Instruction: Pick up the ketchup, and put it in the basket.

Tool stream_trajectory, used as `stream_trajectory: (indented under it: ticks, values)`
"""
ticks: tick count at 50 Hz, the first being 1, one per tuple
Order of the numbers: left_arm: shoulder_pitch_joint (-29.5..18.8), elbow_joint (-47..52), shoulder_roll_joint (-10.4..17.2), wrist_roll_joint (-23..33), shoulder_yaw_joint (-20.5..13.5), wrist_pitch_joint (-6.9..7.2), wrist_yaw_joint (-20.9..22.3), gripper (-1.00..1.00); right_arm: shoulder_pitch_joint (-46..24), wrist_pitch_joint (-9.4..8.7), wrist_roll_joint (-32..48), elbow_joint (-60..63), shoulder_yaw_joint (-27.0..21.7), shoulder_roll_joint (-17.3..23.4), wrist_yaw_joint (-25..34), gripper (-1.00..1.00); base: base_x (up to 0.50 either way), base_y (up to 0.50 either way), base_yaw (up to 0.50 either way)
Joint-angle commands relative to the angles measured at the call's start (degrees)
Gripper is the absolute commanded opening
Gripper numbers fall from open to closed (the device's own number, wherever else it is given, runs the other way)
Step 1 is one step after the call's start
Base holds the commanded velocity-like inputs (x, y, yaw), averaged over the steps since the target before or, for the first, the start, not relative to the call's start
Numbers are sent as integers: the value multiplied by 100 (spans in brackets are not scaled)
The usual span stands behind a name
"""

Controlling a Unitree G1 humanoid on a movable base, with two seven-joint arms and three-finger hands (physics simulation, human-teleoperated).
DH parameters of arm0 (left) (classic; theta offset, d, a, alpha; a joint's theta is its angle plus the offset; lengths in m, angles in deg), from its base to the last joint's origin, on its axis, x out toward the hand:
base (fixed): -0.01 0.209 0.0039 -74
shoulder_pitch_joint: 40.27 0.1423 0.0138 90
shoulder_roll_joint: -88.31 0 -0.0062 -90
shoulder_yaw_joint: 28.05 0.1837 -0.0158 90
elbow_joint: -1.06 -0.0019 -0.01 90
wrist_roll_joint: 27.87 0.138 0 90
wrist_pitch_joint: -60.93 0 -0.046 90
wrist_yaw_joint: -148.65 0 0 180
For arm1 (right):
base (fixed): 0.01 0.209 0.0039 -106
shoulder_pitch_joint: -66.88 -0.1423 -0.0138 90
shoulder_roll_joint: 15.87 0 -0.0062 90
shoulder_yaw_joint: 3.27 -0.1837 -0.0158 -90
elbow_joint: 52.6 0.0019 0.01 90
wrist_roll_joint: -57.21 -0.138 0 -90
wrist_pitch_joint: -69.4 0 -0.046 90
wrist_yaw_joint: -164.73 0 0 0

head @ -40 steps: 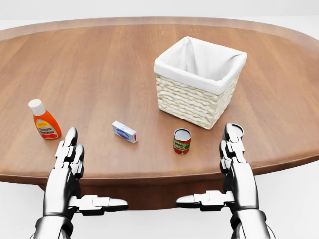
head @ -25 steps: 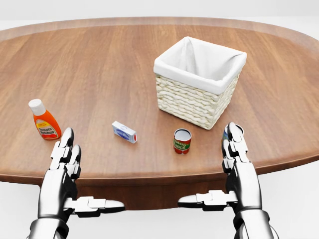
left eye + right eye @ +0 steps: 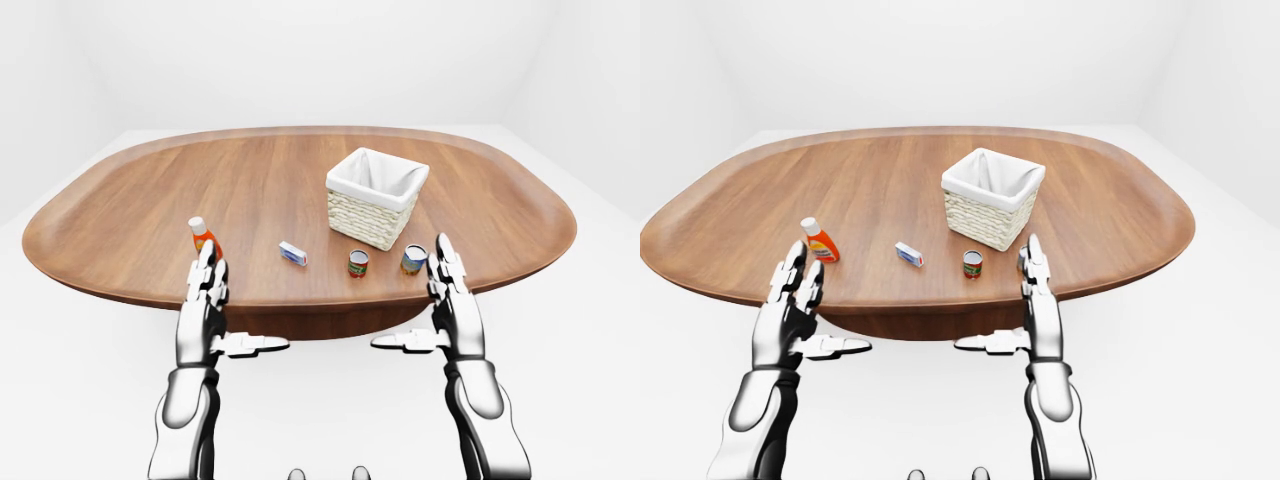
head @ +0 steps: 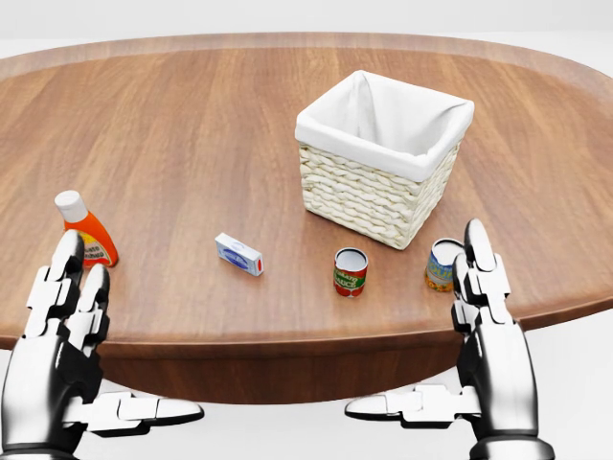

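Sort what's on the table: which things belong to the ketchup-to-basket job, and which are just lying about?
Job:
- ketchup, upright at the head view's left
- basket, white-lined, empty

Lying about:
- small blue-and-white box
- red-labelled can
- second can, beside the right hand

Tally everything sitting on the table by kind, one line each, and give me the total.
Ketchup bottle: 1
Cans: 2, one red-labelled, one blue and yellow
Small white and blue box: 1
Wicker basket with white liner: 1
Total: 5
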Motion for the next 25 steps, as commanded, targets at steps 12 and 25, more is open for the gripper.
stream_trajectory:
  ticks: [12, 25]
  values:
    - [165, 520, -50, -109, -228, 0, 137, 100, 367, 0, 92, 748, 64, -20, -105, 100, 0, 0, 0]
    - [213, 573, -64, -77, -198, 0, 168, 100, 374, 0, 15, 712, 93, -13, -77, 100, 0, 42, 0]
